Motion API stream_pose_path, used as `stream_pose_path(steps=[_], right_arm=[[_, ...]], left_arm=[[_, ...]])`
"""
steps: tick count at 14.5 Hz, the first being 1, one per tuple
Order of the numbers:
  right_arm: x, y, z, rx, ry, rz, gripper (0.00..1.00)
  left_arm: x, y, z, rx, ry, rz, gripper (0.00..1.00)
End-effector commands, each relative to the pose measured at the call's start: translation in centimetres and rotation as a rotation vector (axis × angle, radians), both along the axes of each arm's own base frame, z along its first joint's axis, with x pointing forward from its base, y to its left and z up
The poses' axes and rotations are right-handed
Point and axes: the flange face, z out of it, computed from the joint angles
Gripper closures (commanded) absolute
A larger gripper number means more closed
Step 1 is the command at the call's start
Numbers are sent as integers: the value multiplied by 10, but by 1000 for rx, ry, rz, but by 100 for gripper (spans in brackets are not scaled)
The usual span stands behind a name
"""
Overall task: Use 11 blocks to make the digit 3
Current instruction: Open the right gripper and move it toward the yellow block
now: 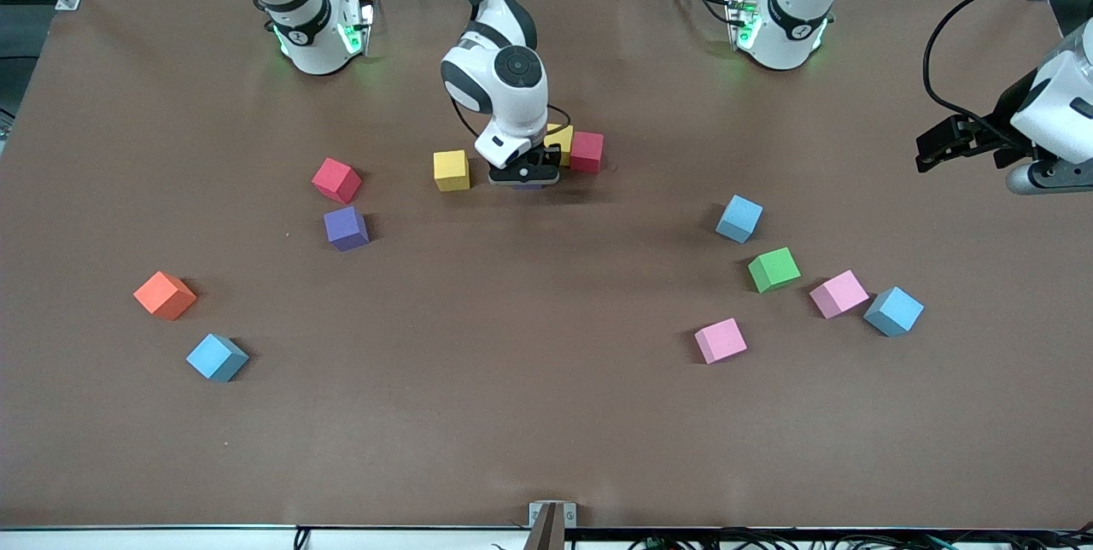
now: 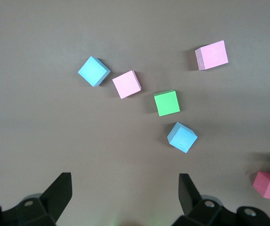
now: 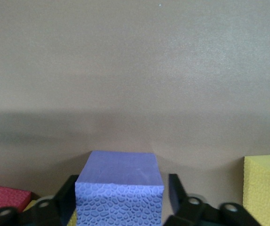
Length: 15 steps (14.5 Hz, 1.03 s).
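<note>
A: Texture on the purple cube (image 3: 118, 200)?

B: Pebbled foam on the side, smoother on top, crisp square edges. Plain in the right wrist view only; nearly hidden under the right gripper (image 1: 524, 177) from the front.

A: Grip?

B: Fingers (image 3: 175, 188) on either side, released, apparently with a sliver of gap on one side. Down on the matte brown worktop (image 1: 546, 413), between a yellow cube (image 1: 451, 170) and a red cube (image 1: 587, 151).

A: And the left gripper (image 2: 124, 179)?

B: Waiting over the left arm's end of the worktop, fingers spread wide, nothing between them. Below, in both its wrist view and the front view: a green cube (image 2: 166, 102) close among pink and light blue ones.
</note>
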Motion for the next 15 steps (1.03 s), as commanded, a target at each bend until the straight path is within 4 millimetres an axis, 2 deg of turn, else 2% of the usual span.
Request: stream_pose_path(steps=[1, 4, 6, 11, 13, 15], right_arm=[[0, 0, 1, -5, -7, 35, 0], [2, 0, 3, -3, -9, 31, 0], [5, 0, 11, 8, -17, 24, 0], [36, -27, 75, 16, -27, -65, 0], [48, -55, 96, 19, -28, -115, 0], [39, -91, 101, 12, -22, -152, 0]], left_arm=[[-4, 0, 2, -10, -10, 0, 0], [-3, 0, 1, -10, -8, 0, 0], [-3, 1, 2, -10, -10, 2, 0], [-3, 0, 0, -10, -7, 0, 0], [-3, 1, 0, -10, -7, 2, 0], [-4, 1, 0, -10, -5, 2, 0]])
